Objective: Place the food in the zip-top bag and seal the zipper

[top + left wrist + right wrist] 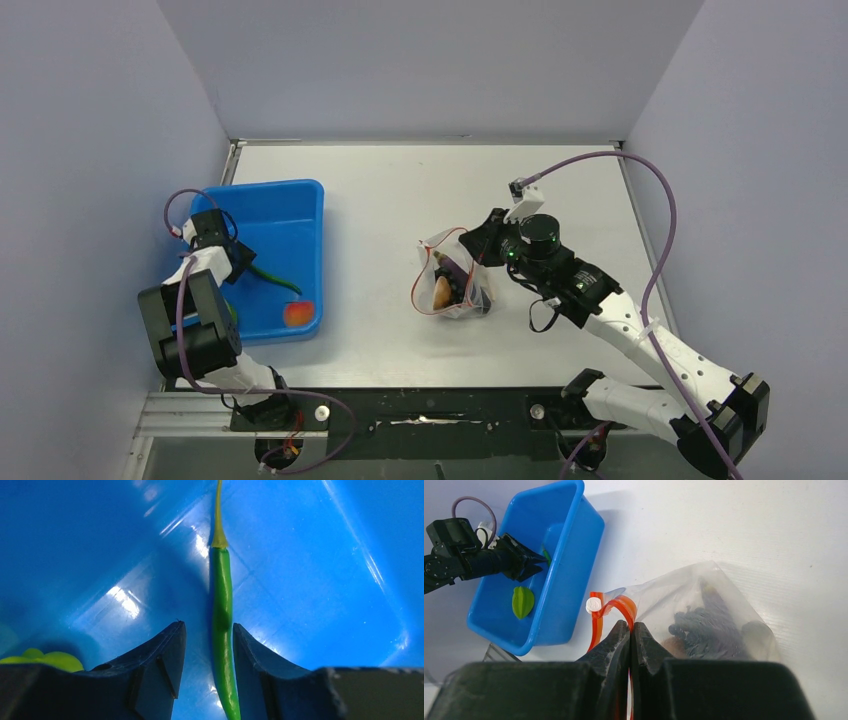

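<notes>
I have the left gripper (209, 630) low inside the blue tray (325, 580), jaws spread and straddling the long green pod (221, 605); the pod lies close against one finger with a gap at the other, flat on the tray floor. The lime-green fruit (45, 659) sits just beside the gripper, and the orange-red fruit (298, 313) rests in the tray's near corner by the wall. The right gripper (630, 627) has its jaws pressed together, pinching the zipper (624, 605) at the mouth edge of the zip-top bag (704, 595). The bag lies mid-table (380, 190), well apart from the tray, with bare surface between them. The grape bunch (704, 625) is inside the bag
</notes>
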{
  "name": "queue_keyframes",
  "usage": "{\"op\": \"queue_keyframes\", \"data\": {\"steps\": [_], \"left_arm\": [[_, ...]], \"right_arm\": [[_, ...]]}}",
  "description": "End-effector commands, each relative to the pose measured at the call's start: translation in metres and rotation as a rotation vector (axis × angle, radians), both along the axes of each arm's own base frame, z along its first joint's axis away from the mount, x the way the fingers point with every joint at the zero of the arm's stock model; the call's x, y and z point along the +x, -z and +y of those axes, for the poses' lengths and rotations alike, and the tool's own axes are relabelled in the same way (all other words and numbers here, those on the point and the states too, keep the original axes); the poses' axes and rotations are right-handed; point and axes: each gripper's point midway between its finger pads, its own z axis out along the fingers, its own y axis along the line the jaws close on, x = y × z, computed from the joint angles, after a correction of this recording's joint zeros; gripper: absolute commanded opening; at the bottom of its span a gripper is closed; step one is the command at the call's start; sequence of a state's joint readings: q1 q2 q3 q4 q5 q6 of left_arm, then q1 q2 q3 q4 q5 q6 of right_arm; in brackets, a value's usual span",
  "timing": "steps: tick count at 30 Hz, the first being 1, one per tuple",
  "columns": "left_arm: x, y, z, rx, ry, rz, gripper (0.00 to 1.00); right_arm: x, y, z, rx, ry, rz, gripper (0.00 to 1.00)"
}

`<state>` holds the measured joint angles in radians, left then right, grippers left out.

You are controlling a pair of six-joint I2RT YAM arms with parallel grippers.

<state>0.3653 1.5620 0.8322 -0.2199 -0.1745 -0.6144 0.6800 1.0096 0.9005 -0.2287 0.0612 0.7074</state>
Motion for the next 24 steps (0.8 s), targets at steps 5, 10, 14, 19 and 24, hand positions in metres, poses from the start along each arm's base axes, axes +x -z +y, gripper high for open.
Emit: {"op": "queue_keyframes", "data": {"steps": [5,10,14,19,24], "left_arm": [[0.031,-0.008,0.017,0.035,0.008,-0.051,0.39],[0.031,0.008,0.01,-0.006,0.03,-0.013,0.39],[0.029,0.013,0.01,-0.008,0.036,0.008,0.31],[0.026,0.014,0.009,-0.013,0.041,0.019,0.2],[0.026,0.007,0.005,-0.019,0.051,-0.002,0.15]], "right_arm": [[0.007,-0.032,-0.002,0.048,0.022,-0.087,0.0],[0.006,-0.032,-0.003,0.05,0.026,-0.083,0.0],[0.006,-0.032,-0.004,0.053,0.028,-0.083,0.0],[0.005,-0.034,-0.005,0.054,0.029,-0.086,0.0],[0.004,-0.033,-0.006,0.053,0.03,-0.081,0.0]]}}
